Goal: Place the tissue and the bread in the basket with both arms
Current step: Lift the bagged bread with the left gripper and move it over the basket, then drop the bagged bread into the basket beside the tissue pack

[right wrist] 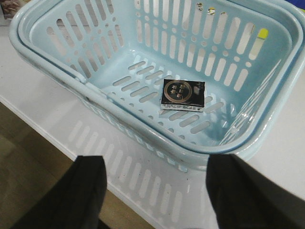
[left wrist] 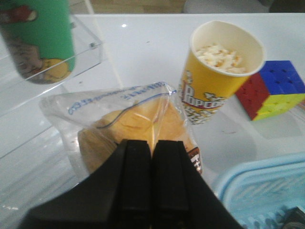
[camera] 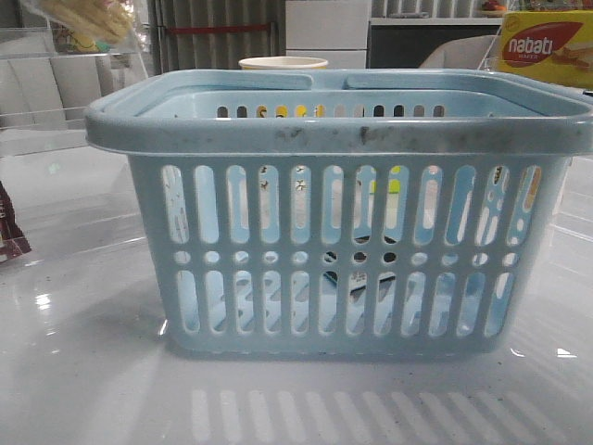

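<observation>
The large pale blue basket (camera: 338,232) stands in the middle of the table. The tissue (right wrist: 182,94), a small dark pack, lies flat on the floor of the basket (right wrist: 143,52). My left gripper (left wrist: 152,144) is shut on the clear wrapper of the golden bread (left wrist: 136,121), which hangs above the table just outside a corner of the basket (left wrist: 259,191). In the front view the bread (camera: 85,19) shows high at the far left. My right gripper (right wrist: 157,183) is open and empty, over the table's edge on the near side of the basket.
A yellow popcorn cup (left wrist: 221,67) and a colour cube (left wrist: 274,88) stand beyond the bread. A green can (left wrist: 40,38) sits on a clear acrylic shelf (left wrist: 90,52). A nabati box (camera: 547,46) is at the back right, a dark brown wrapper (camera: 9,236) at the left edge.
</observation>
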`<act>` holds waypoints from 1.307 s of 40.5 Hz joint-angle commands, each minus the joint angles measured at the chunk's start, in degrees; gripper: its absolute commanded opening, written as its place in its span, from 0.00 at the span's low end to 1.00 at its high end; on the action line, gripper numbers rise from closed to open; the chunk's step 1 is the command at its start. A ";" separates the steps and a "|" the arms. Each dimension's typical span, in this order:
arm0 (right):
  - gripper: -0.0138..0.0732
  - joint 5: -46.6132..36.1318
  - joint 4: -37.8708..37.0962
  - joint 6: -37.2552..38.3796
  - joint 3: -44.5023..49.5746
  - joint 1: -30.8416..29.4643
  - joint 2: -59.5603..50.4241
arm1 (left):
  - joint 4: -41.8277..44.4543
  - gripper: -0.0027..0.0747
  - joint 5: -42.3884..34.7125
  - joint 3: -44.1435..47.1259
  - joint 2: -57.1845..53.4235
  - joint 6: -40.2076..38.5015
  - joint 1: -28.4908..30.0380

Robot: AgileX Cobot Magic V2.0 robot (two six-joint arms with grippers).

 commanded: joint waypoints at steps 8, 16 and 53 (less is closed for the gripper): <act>0.79 -3.40 0.37 -0.69 -1.56 0.08 -0.35 | -1.26 0.15 1.41 -0.72 -5.63 3.64 -11.88; 0.79 -3.40 0.37 -0.69 -1.56 0.08 -0.35 | -1.26 0.15 0.97 3.98 -5.63 5.68 -20.15; 0.79 -3.38 0.37 -0.69 -1.56 0.08 -0.35 | 0.25 0.62 2.80 9.40 -15.61 5.76 -22.35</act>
